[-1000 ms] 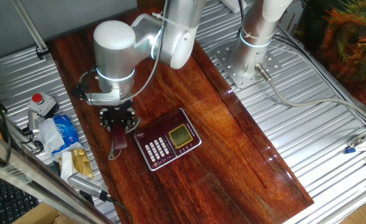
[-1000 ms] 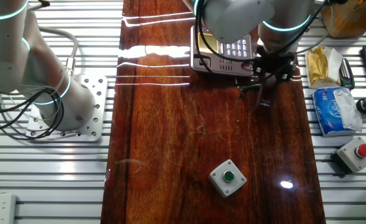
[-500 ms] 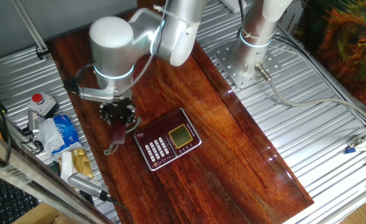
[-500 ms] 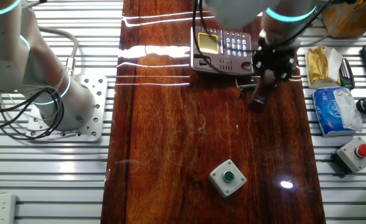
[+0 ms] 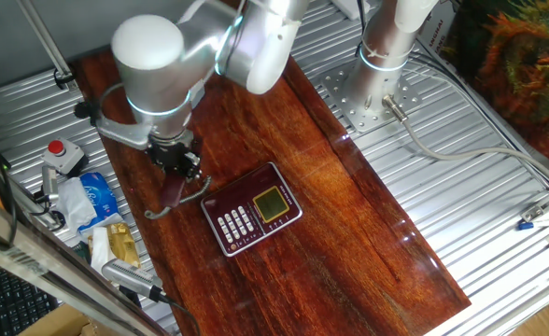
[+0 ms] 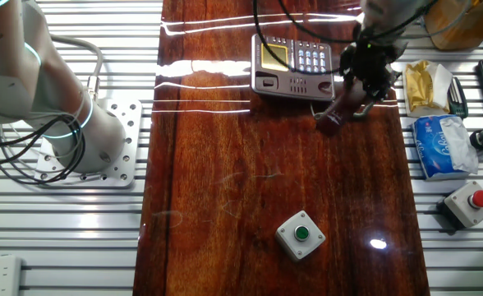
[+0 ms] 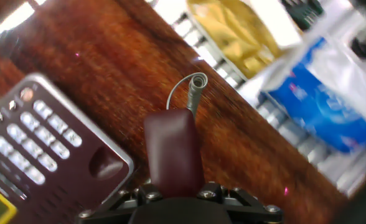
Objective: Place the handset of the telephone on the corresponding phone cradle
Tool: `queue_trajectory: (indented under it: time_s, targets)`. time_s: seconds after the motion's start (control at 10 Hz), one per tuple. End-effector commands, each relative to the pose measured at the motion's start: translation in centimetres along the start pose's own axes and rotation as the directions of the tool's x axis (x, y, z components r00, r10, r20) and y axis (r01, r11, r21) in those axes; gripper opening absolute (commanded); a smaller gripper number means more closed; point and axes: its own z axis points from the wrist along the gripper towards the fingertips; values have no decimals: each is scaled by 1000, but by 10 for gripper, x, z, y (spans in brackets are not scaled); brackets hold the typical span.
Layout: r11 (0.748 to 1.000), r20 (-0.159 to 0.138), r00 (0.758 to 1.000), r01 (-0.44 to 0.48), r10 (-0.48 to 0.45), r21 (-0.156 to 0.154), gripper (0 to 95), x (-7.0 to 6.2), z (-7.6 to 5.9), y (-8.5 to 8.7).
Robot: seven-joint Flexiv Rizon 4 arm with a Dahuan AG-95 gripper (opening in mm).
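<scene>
My gripper (image 5: 179, 169) is shut on the dark maroon handset (image 5: 173, 189) and holds it lifted and tilted above the wooden table, just left of the telephone (image 5: 252, 209). In the other fixed view the handset (image 6: 338, 112) hangs from the gripper (image 6: 365, 76) beside the telephone (image 6: 295, 66). In the hand view the handset (image 7: 173, 151) points away from the gripper (image 7: 177, 190), its grey curly cord (image 7: 188, 89) at the far end. The phone cradle (image 7: 102, 163), a recessed maroon strip beside the white keypad (image 7: 40, 140), lies bare to the left.
A blue packet (image 5: 95, 197), a gold packet (image 5: 119, 243) and a red-button box (image 5: 60, 154) lie left of the wooden table. A green-button box (image 6: 300, 233) sits on the table. A second arm's base (image 5: 379, 84) stands at the back.
The gripper has lifted the handset off the table and tilted it; arm and handset moved slightly back and away from the table's surface. The telephone has not moved.
</scene>
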Motion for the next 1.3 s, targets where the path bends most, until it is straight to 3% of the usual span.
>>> queue_trajectory:
  time_s: [0.1,0.2,0.3,0.4,0.7,1.1,1.2,1.3]
  targets:
    - [936,-38,940,-341,339,-85,0,6,-18,2]
    - [902,-48,907,-421,418,-98,0,9,-18,3]
    - [889,-52,894,-448,445,-99,0,10,-19,4]
    - [859,-63,865,-502,498,-102,0,15,-25,8]
    - [781,-97,787,-617,610,-93,0,16,-35,19]
    - [645,-133,656,-755,743,-119,0,16,-37,24]
    - [624,-140,634,-773,760,-116,0,16,-37,24]
    - [629,-140,639,-769,757,-109,0,16,-37,24]
